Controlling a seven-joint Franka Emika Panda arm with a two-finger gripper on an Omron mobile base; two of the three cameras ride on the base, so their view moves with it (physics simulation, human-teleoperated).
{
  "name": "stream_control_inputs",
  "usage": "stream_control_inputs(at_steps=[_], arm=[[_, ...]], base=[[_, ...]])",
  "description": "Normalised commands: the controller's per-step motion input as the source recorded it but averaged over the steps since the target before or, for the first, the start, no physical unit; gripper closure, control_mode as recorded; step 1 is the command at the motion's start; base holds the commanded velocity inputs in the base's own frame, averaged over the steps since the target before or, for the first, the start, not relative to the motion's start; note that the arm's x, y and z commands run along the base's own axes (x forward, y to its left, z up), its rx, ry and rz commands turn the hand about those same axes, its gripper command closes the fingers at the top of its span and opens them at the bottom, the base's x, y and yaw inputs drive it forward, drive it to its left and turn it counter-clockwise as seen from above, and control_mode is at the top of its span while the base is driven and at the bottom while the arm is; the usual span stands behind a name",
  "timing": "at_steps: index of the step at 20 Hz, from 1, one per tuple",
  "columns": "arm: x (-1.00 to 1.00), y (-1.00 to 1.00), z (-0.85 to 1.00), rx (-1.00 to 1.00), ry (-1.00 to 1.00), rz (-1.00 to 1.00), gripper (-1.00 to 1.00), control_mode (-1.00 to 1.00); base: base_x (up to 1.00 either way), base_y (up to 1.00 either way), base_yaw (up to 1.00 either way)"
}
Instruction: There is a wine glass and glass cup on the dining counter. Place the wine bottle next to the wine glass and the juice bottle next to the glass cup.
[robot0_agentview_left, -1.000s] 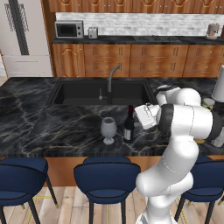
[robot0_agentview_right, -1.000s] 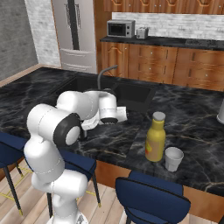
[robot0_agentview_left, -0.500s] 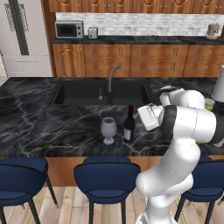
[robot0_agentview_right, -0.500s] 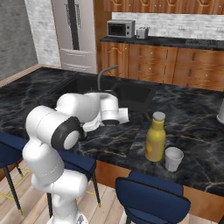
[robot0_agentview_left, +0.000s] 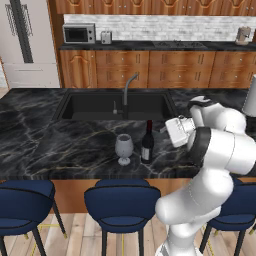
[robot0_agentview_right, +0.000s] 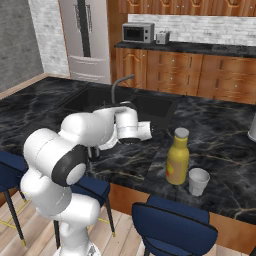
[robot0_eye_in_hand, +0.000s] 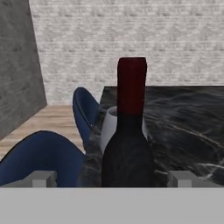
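Wine glass: upright near the front edge of the dining counter, in front of the sink.
Wine bottle: upright just right of the wine glass, close beside it, not touching.
Gripper: jaws wide apart, to the right of the wine bottle, finger tips clear of it, nothing clamped.
Juice bottle: upright further right, near the front edge.
Glass cup: just right of the juice bottle, close to the front edge.
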Motion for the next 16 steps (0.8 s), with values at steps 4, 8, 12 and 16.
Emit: stream_control_inputs(at_steps=[4, 8, 12, 16], arm=[[-0.42, -0.03, 0.27, -0.13, 0.0, -0.21, -1.0, -1.0], [-0.58, -0.04, 0.32, -0.2, -0.13, -0.2, -1.0, -1.0], [-0.48, 0.0, 0.28, -0.34, -0.05, -0.26, -1.0, -1.0], [-0.46, 0.0, 0.22, -0.31, 0.0, -0.3, -1.0, -1.0]], base=[[0.0, 0.0, 0.0], [0.0, 0.0, 0.0], [0.0, 0.0, 0.0], [0.0, 0.0, 0.0]])
